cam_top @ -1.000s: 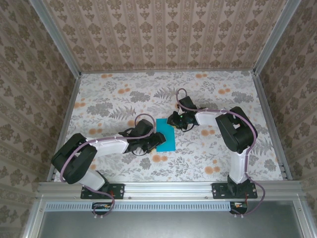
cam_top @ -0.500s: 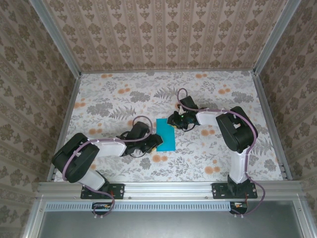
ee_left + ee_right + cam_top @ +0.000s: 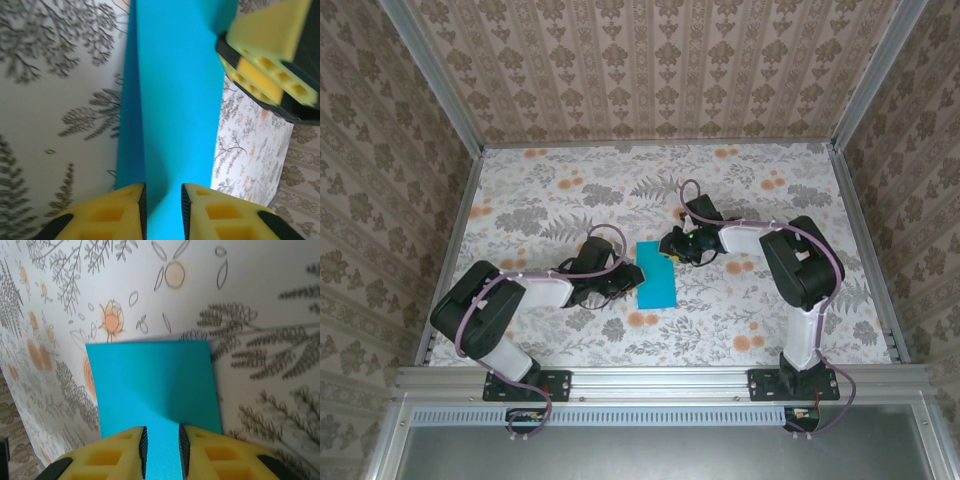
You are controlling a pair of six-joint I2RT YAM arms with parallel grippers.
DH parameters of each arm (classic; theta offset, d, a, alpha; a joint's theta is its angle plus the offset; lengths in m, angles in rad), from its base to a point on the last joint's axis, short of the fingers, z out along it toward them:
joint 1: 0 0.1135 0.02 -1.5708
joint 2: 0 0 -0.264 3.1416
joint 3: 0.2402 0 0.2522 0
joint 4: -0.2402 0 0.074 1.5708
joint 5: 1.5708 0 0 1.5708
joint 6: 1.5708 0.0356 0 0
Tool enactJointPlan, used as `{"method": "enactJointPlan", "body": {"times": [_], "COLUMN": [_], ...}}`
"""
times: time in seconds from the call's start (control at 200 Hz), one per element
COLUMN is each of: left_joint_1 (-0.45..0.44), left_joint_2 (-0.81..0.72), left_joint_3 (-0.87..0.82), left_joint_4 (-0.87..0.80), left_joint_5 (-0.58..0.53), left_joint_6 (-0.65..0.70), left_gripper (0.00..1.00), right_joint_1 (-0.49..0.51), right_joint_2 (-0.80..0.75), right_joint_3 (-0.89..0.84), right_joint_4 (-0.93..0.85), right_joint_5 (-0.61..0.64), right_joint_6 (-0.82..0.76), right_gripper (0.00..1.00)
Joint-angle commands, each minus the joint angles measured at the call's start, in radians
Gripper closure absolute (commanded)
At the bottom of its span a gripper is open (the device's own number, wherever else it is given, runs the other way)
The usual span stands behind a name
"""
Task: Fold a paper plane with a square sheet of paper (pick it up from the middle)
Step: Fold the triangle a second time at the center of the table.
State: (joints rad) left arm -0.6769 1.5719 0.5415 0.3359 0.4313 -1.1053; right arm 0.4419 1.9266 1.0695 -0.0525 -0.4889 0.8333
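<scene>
1. Paper (image 3: 657,277) lies near the middle of the worktop (image 3: 550,200), slightly toward the near edge. It is a long teal-blue rectangle, not yet a dart, so the folding looks to be at an early stage.
2. The sheet is thin, smooth and matt, with straight edges and square corners. In the left wrist view a lengthwise crease shows as a darker band beside a lighter one.
3. The left arm (image 3: 535,290) reaches in low from the near-left corner. The left fingers (image 3: 115,210) are yellow, foam-like pads with blocky recesses. They stand close together with a thin slot between them, and the crease runs straight into that slot. They are not yet pinching the paper.
4. The right arm (image 3: 750,238) comes across from the near-right corner. The right fingers (image 3: 215,455) are part open at the paper's other end, the one toward the far edge, and blue fills the narrow gap between them.
5. Working both ends along the crease probably keeps the light sheet lined up and stops it sliding while the fold is sharpened.
6. The worktop is flat, with a pale floral print that looks slick, so the paper would shift easily if only one end were held.
</scene>
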Motion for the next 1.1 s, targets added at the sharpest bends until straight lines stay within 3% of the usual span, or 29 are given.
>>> {"method": "enactJointPlan", "body": {"times": [0.0,0.38,0.655,0.835,1.095], "left_joint_1": [0.014,0.064,0.132,0.135,0.127], "left_joint_2": [0.015,0.022,0.001,0.0,0.005], "left_joint_3": [0.03,0.073,0.126,0.124,0.108], "left_joint_4": [-0.039,-0.13,-0.293,-0.285,-0.246], "left_joint_5": [0.027,0.059,0.073,0.082,0.103], "left_joint_6": [0.047,0.135,0.271,0.262,0.233], "left_gripper": [0.8,1.0,1.0,1.0,0.98], "right_joint_1": [-0.003,-0.002,0.036,0.056,0.082], "right_joint_2": [-0.086,-0.189,-0.157,-0.105,-0.036], "right_joint_3": [-0.021,-0.117,-0.094,-0.078,-0.041], "right_joint_4": [-0.027,-0.074,-0.065,-0.067,-0.086], "right_joint_5": [-0.062,-0.139,-0.168,-0.168,-0.169], "right_joint_6": [-0.033,-0.139,-0.157,-0.157,-0.167], "right_gripper": [0.71,0.73,0.78,0.85,0.86]}}
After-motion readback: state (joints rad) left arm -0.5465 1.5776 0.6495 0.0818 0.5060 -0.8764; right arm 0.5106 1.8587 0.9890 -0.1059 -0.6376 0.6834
